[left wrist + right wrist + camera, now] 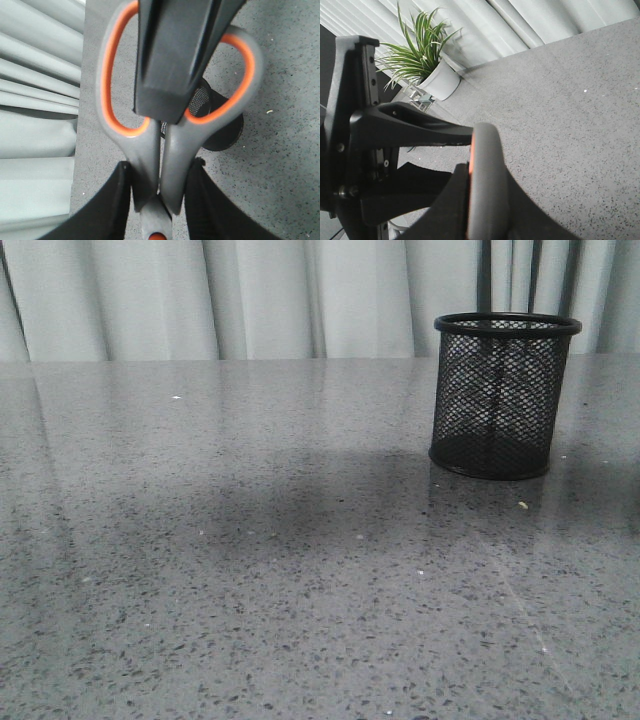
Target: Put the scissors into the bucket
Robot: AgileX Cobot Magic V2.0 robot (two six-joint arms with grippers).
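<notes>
Left tool (161,169): closed on the scissors (150,150), one finger (122,195) on each side of the grey shanks just below the loops. Grip looks firm. Blades run back toward the wrist and are mostly hidden.

A black block (170,60) lies across the middle of the handles, covering the inner parts of both orange-lined loops.

Right tool (487,202): one grey loop of the scissors (487,170) sits edge-on between its fingers, with an orange strip showing. The near finger (445,205) touches it. The far side is dark, but the loop is clamped and the gap is small.

Scissors are held off the counter (250,570) and don't show in the front view.

Bucket (505,395): upright on the counter at far right, near the curtain (250,300), with nothing sticking out of it. In the left wrist view the bucket (220,135) shows behind the handles.

Right wrist view also shows a plant (420,50) in a white pot (440,82) on the counter by the curtain.
</notes>
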